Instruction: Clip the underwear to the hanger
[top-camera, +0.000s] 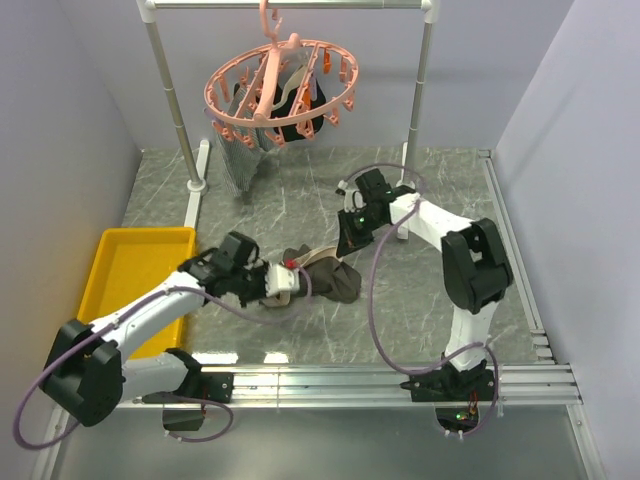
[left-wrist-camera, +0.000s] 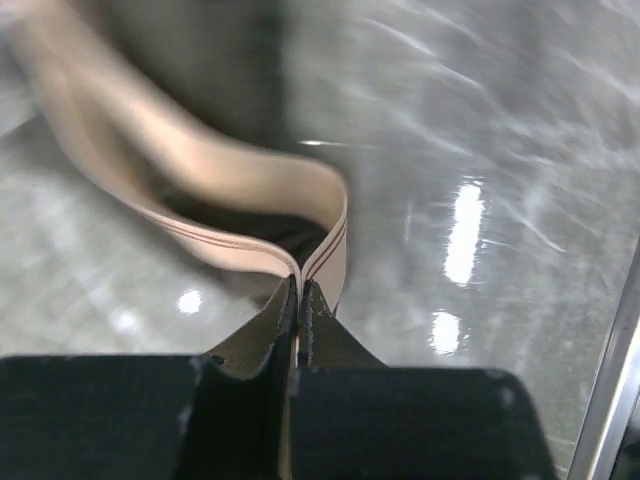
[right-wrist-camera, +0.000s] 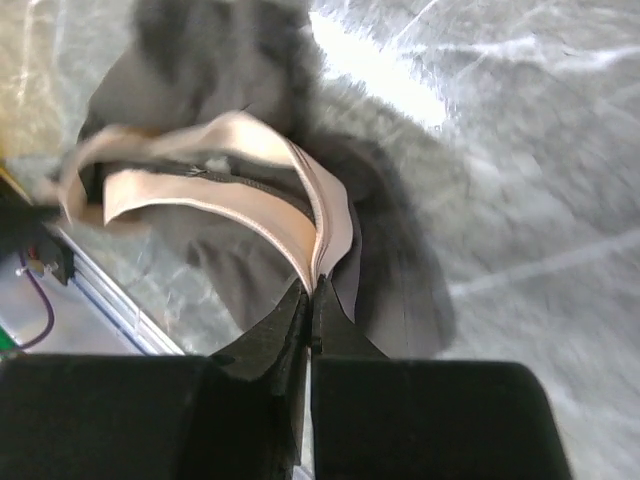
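The dark grey-brown underwear (top-camera: 335, 278) with its beige waistband lies bunched on the marble table between the two arms. My left gripper (top-camera: 290, 280) is shut on a fold of the waistband (left-wrist-camera: 250, 190) at the garment's left side. My right gripper (top-camera: 346, 246) is shut on the waistband (right-wrist-camera: 300, 210) at the garment's far right, with the dark fabric (right-wrist-camera: 400, 270) bunched on the table below it. The salmon-pink round hanger (top-camera: 280, 85) hangs by its hook from the rail at the back, well above and behind the underwear.
A white metal rail (top-camera: 165, 75) on two posts carries the hanger. A black garment (top-camera: 303, 118) and a light grey patterned cloth (top-camera: 240, 155) hang from its pegs. A yellow tray (top-camera: 125, 265) lies at the left. Grey walls close both sides.
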